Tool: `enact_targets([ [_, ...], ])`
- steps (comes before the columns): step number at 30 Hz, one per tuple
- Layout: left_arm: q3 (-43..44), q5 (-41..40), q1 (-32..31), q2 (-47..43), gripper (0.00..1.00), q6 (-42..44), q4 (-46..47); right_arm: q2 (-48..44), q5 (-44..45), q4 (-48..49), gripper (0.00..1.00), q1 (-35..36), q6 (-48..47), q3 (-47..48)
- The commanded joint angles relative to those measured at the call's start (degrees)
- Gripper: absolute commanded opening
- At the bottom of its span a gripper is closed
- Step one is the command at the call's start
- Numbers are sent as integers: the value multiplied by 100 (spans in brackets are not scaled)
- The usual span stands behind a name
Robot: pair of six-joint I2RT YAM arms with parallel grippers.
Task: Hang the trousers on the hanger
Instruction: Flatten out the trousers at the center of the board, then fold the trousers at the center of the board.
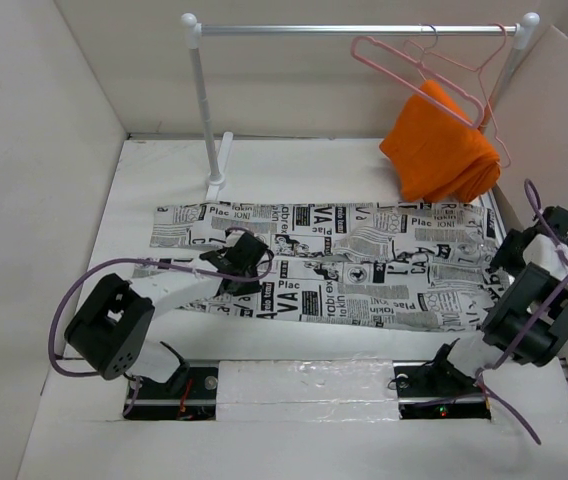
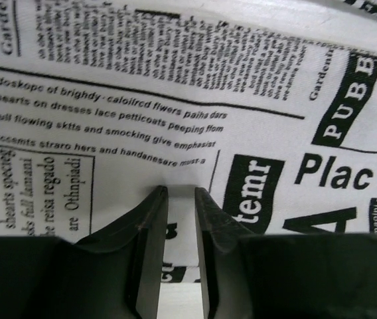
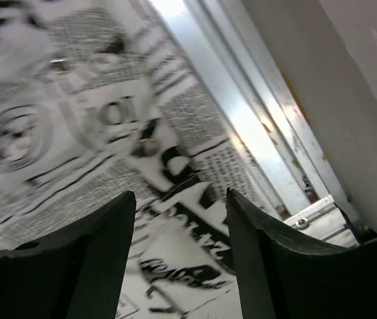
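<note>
The newspaper-print trousers (image 1: 364, 260) lie flat, stretched left to right across the table. They fill the left wrist view (image 2: 175, 100) and show blurred in the right wrist view (image 3: 75, 133). My left gripper (image 1: 249, 255) rests on their left part. Its jaws (image 2: 180, 189) stand a narrow gap apart with fabric between them, near a cloth edge. My right gripper (image 1: 509, 250) is wide open (image 3: 180, 196) and empty, just above the trousers' right end. The pale pink hanger (image 1: 394, 62) hangs empty on the rail at the back right.
A white clothes rail (image 1: 354, 30) on a post (image 1: 204, 110) stands at the back. A plain orange cloth (image 1: 439, 145) hangs there on a second thin hanger (image 1: 497, 100). White walls enclose the table. A metal strip (image 3: 241, 113) runs along the right wall.
</note>
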Motion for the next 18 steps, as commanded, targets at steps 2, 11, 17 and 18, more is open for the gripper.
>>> enact_targets([
  [2,129,-447,-5,-497,22,-251,-810,-1041,-550,2,63,480,-155,90],
  [11,25,-276,2093,-2167,49,-172,-1145,-3643,-2386,98,37,2287,564,-1535],
  [17,-203,894,4350,-2582,46,-357,-1198,-4136,-2820,151,0,3905,557,-1985],
  [18,-160,905,4529,-2556,47,-339,-1207,-4302,-2811,134,0,4083,514,-2011],
])
